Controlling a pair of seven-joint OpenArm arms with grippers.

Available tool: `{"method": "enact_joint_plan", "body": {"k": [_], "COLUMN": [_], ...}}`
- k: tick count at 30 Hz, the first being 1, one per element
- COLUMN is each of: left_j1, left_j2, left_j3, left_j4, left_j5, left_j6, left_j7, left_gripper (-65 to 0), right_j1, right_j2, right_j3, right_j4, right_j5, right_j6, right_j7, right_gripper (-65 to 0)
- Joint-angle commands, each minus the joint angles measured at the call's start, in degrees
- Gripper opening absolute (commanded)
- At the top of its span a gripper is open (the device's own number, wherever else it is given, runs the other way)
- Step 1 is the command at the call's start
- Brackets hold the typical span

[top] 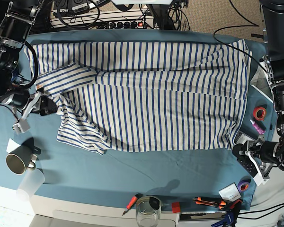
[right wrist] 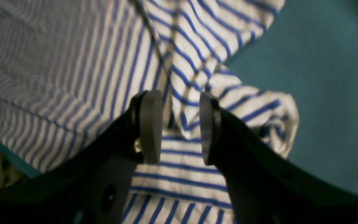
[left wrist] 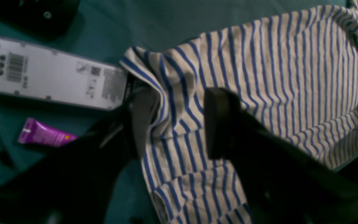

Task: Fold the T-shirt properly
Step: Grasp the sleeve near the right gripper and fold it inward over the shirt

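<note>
A striped T-shirt (top: 151,94) lies spread across most of a teal table cloth (top: 132,170), its body flat and wide from one side of the table to the other. The fold appears only begun: at the base view's left, one sleeve and part of the shirt's side sit doubled over the body in a loose flap, with a rumpled corner near the lower edge, while the far side, by the other arm, also shows cloth folded over the body.

The right gripper (right wrist: 179,127) hovers over that bunched flap with its jaws apart, a ridge of striped cloth rising between the pads (right wrist: 150,124) but not pinched. The left gripper (left wrist: 179,124) stands wide at the opposite hem, one finger on each side of a raised edge of cloth; it clamps nothing that the wrist view shows.

Judging by the layout, most of the work remains: the wrinkled flap wants smoothing, and the long body has yet to be doubled into a compact stack. A mug (top: 16,163) and hand tools (top: 208,202) crowd the table's front edge.
</note>
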Motion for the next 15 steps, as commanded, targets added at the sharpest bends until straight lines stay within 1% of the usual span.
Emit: {"method": "enact_joint_plan", "body": {"k": [1, 4, 5, 7, 8, 10, 13, 15], "left_j1": [-2.01, -1.99, -2.01, -2.01, -2.01, -2.01, -2.01, -2.01], "left_j2": [-0.96, -0.96, -0.94, -0.94, -0.96, -0.94, -0.96, -0.96], "left_j3": [-0.26, -0.26, -0.26, -0.26, -0.26, -0.26, -0.26, -0.26], "left_j4": [0.87, 0.87, 0.87, 0.87, 0.87, 0.87, 0.87, 0.87], "left_j5": [-0.98, -1.01, -1.01, -1.03, -1.03, -1.03, -1.01, -1.01], "left_j6": [-0.17, -0.17, -0.2, -0.17, -0.17, -0.2, -0.2, -0.2], "left_j7": [-0.26, -0.28, -0.31, -0.5, -0.5, -0.5, -0.48, -0.46], "left_gripper": [-38.2, -38.2, -38.2, -38.2, -38.2, -38.2, -38.2, -38.2], "right_j1": [1.81, 4.24, 4.96, 5.97, 6.29, 7.15, 9.57, 11.54], "right_j2": [1.2, 1.14, 1.22, 1.27, 1.14, 1.09, 1.09, 1.09], "right_j3": [1.86, 5.53, 6.29, 6.43, 6.23, 5.53, 3.74, 2.21], "right_j4": [1.73, 2.29, 1.9, 0.26, -1.01, -4.22, -9.7, -13.57], "right_j5": [0.24, -6.88, -10.01, -16.59, -18.64, -20.06, -21.09, -22.75], "right_j6": [-0.04, -0.24, -0.94, -3.06, -3.98, -4.85, -4.81, -4.81], "right_j7": [1.19, 1.19, 1.66, 6.34, 8.41, 10.16, 10.19, 11.28], "right_gripper": [-44.4, -44.4, -44.4, -44.4, -44.4, -44.4, -44.3, -42.6]}}
